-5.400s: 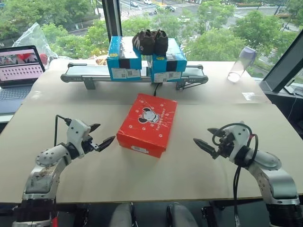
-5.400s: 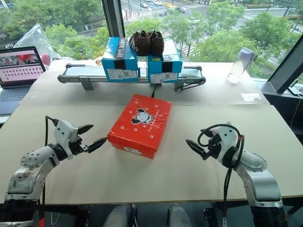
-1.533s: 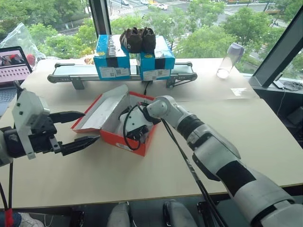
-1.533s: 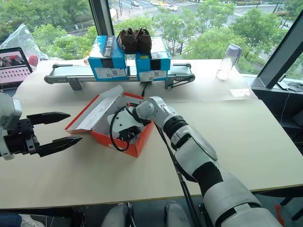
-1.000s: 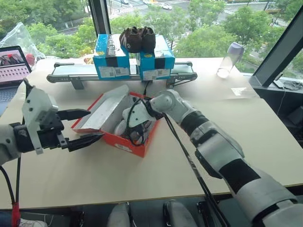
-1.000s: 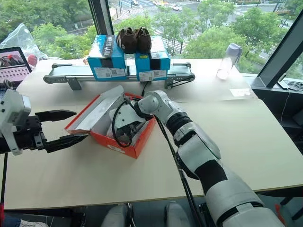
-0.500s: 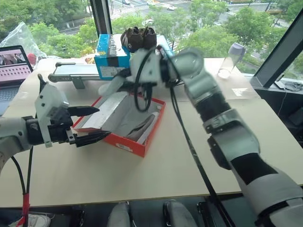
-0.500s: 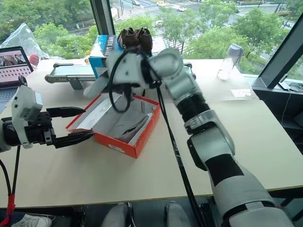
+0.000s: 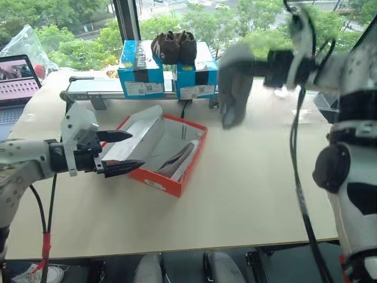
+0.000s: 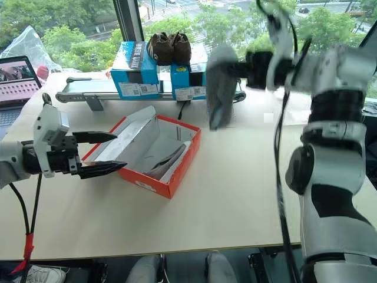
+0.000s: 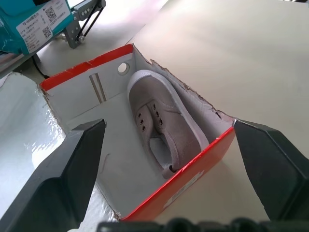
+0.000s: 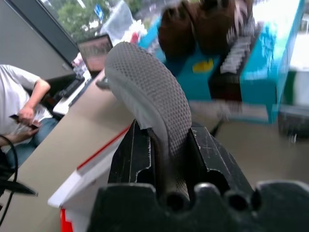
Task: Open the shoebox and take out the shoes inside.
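Observation:
The red shoebox (image 9: 177, 183) lies open at the table's middle left, its white-lined lid (image 9: 138, 138) leaning back to the left. One greyish-mauve shoe (image 11: 161, 121) lies inside along the right wall, also seen as shoe (image 9: 177, 159). My right gripper (image 12: 164, 140) is shut on the other shoe (image 9: 232, 88), held blurred in the air above the table, right of the box and in front of the blue boxes. Its pale sole (image 12: 149, 96) faces the wrist camera. My left gripper (image 9: 129, 151) stands open at the box's left side beside the lid, holding nothing.
Two blue boxes (image 9: 141, 71) stand on a small conveyor (image 9: 88, 88) at the back, a dark brown pair of shoes (image 9: 174, 46) on top. A laptop (image 9: 20, 79) sits at the far left. A seated person (image 12: 19, 106) shows beyond the table.
The box, shut at first, now stands open. My right gripper has lifted one shoe out of it and swung up and to the right, rolling its wrist. The left gripper edged closer to the lid.

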Robot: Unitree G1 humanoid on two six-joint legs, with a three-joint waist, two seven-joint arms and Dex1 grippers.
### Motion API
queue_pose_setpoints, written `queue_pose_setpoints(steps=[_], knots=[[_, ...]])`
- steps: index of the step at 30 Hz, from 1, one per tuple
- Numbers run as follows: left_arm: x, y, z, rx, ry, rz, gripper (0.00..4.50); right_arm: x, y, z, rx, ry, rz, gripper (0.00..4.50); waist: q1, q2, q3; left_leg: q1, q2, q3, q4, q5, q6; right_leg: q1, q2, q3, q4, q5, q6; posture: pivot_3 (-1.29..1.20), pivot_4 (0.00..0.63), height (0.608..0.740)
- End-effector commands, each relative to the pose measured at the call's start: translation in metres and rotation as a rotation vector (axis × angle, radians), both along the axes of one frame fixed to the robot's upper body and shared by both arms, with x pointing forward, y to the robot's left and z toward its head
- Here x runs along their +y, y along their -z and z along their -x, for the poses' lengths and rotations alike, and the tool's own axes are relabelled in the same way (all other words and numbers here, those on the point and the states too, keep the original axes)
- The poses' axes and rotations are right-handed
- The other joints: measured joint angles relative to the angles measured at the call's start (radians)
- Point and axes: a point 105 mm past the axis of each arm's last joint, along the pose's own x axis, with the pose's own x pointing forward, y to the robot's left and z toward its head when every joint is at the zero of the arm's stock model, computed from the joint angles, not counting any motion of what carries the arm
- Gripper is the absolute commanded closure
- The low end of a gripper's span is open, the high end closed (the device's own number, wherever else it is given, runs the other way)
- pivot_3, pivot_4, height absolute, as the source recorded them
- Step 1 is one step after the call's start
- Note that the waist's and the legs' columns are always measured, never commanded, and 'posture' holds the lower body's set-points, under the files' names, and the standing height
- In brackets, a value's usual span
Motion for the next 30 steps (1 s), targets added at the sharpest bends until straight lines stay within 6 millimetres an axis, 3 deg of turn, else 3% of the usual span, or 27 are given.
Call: queue_pose_setpoints(steps=[1, 7, 14, 15, 20, 24, 30], knots=[[0.0, -0.008, -0.001, -0.051, 0.008, -0.017, 0.0, -0.005, 0.016, 0.013, 0.047, -0.023, -0.02, 4.03, 0.001, 0.0, 0.0, -0.001, 0.0, 0.0, 0.001, 0.0, 0.0, -0.001, 0.001, 0.0, 0.0, 0.0, 0.0, 0.0, 0.15, 0.74], [0.0, -0.009, -0.002, -0.053, 0.007, -0.019, 0.0, 0.006, 0.052, 0.025, 0.17, -0.084, -0.04, 4.03, -0.006, 0.002, 0.001, -0.005, 0.002, -0.002, 0.003, 0.0, 0.0, -0.005, 0.006, 0.004, 0.002, 0.001, 0.002, 0.0, 0.15, 0.74], [0.001, -0.007, 0.0, -0.055, -0.004, -0.026, 0.0, 0.015, 0.086, 0.017, 0.256, -0.058, -0.033, 4.03, 0.0, 0.002, 0.001, -0.005, 0.003, -0.002, 0.005, 0.0, 0.0, -0.004, 0.007, 0.004, 0.002, 0.002, 0.002, 0.0, 0.15, 0.74], [0.002, -0.008, 0.0, -0.056, -0.007, -0.026, 0.0, 0.014, 0.093, 0.015, 0.267, -0.046, -0.02, 3.06, 0.001, 0.002, 0.001, -0.005, 0.003, -0.002, 0.006, 0.0, 0.0, -0.004, 0.007, 0.004, 0.002, 0.002, 0.002, 0.0, 0.15, 0.74], [0.004, -0.009, 0.002, -0.061, -0.019, -0.03, 0.0, 0.004, 0.108, 0.005, 0.272, 0.022, 0.03, 1.47, 0.002, 0.002, 0.001, -0.006, 0.003, -0.002, 0.006, 0.0, 0.0, -0.004, 0.007, 0.004, 0.002, 0.003, 0.003, 0.0, 0.15, 0.74], [0.003, -0.009, 0.002, -0.063, -0.02, -0.027, 0.0, -0.007, 0.091, -0.005, 0.214, 0.07, 0.01, 0.1, 0.002, 0.002, 0.001, -0.006, 0.003, -0.002, 0.006, 0.0, 0.0, -0.004, 0.007, 0.004, 0.002, 0.003, 0.003, 0.0, 0.15, 0.74], [0.004, -0.01, 0.0, -0.067, -0.024, -0.027, 0.0, -0.019, 0.051, -0.013, 0.057, 0.096, 0.078, 0.04, 0.002, 0.002, 0.001, -0.006, 0.003, -0.002, 0.007, 0.0, 0.0, -0.004, 0.007, 0.004, 0.002, 0.003, 0.003, 0.0, 0.15, 0.74]])
